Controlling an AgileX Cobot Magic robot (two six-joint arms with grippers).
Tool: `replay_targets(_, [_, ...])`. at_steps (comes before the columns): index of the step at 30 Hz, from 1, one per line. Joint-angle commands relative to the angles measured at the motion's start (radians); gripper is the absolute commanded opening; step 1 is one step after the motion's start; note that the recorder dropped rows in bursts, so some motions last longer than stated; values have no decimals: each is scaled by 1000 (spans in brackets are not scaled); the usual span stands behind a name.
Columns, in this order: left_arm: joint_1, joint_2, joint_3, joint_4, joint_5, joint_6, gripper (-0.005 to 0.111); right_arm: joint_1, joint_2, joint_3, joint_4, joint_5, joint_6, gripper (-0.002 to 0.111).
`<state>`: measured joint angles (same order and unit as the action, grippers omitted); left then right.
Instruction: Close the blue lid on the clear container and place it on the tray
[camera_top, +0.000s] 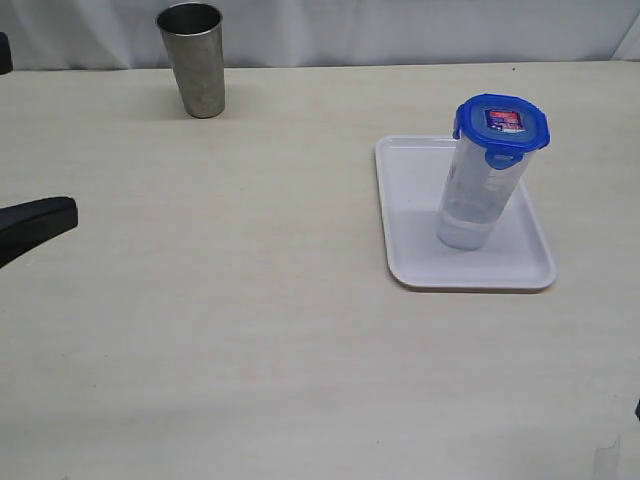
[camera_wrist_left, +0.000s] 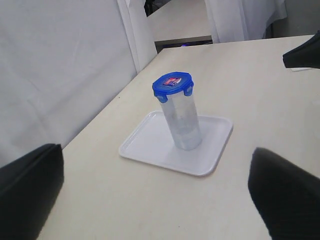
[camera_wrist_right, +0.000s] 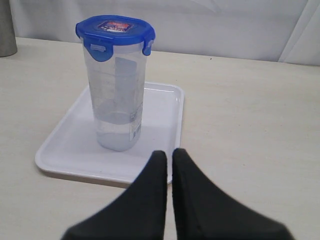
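Lid: the blue lid (camera_top: 501, 122) sits flat on top of the clear container (camera_top: 478, 195), and its side tabs look folded down.
Container: it stands up tall on its base. Its long way runs up and down, and it is not tipped over.
Place: it is inside the rim of the tray (camera_top: 420, 265), near the middle. The tray lies at about 3 o'clock on the bench (camera_top: 250, 330) in the exterior view.
Left end effector (camera_wrist_left: 156, 195): the fingers are wide apart and hold nothing. It waits at the 9 o'clock edge, well apart from the tray.
Right end effector (camera_wrist_right: 169, 160): the fingers are pressed together with nothing between them. It is well away from the tray's rim.
Which way: from the left end effector the container lies toward 3 o'clock, far across the bench. The right one points at it and looks nearer.
Other thing: a steel cup (camera_top: 196, 60) stands at 11 o'clock, far from everything.
Job: it looks done to me — lid on, container on tray.
If more is needed: the right arm is the closer one, I think. It would have to spread its fingers first and come at the tall side.
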<state>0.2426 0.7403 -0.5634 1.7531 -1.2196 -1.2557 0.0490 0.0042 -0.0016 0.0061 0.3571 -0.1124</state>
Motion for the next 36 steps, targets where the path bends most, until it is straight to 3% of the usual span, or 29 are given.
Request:
replay_targets(1, [0,-2,4,-9,-1,-9,93,-3,-4,2,3,-12,-4,4])
replay_targets(26, [0,-4,4,-9,-1,-6,93,-3,-4,2,3,-12,-4,4])
replay_targets(30, [0,-15,4,-261,-1,-6,93,-3,-4,2,3,-12,-4,4])
replay_targets(36, [0,-15,4,-1158,-1,-6,93,-3,-4,2,3,-12,-4,4])
